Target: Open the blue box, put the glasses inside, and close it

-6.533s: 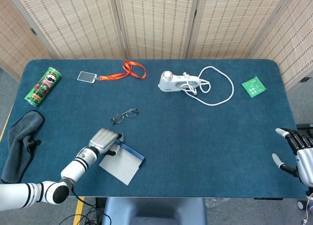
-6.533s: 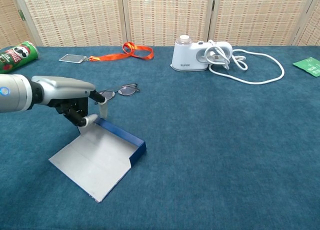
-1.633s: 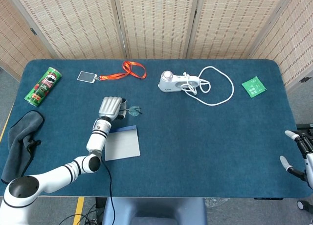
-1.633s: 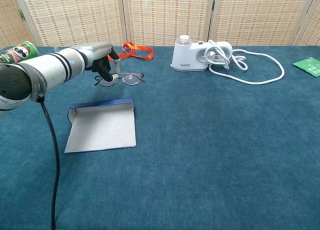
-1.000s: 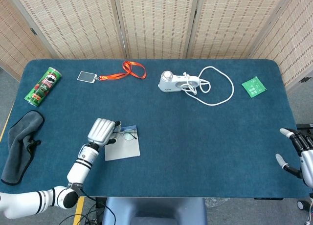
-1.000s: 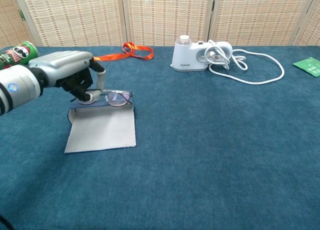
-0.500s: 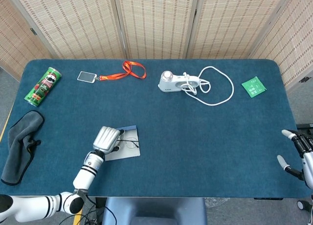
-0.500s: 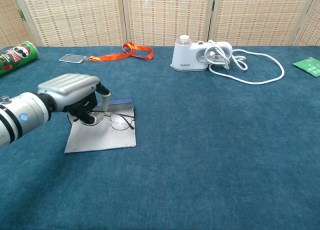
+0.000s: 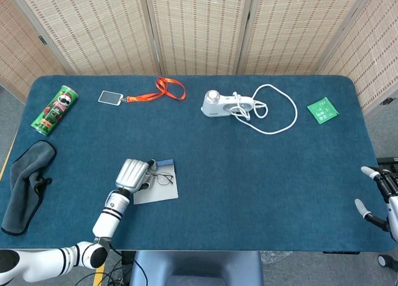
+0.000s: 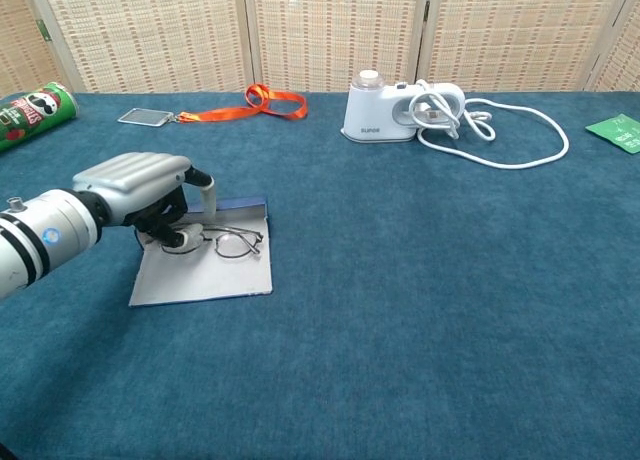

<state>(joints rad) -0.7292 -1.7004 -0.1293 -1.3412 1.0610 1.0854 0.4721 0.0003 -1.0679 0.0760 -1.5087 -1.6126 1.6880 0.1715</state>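
Since half a second ago the left hand [image 10: 150, 195] has brought the glasses [image 10: 232, 243] a little lower and further back over the opened blue box [image 10: 205, 265], and they now look to lie on its pale inner panel, close to the raised blue back edge. The hand's fingers are curled over the near end of the frame, with the thumb arching down beside it; it appears to grip that end, though the contact point is partly hidden under the palm. In the head view the same hand [image 9: 132, 173] covers the box's left edge, the glasses [image 9: 162, 178] showing just to its right on the box [image 9: 159, 188]. The right hand [image 9: 380, 194] hangs off the table's right edge with fingers spread, holding nothing. Further back lie the orange lanyard [image 10: 250, 104], the white device [image 10: 395, 110] with its looped cord [image 10: 505, 130], and the green can [image 10: 35, 113].
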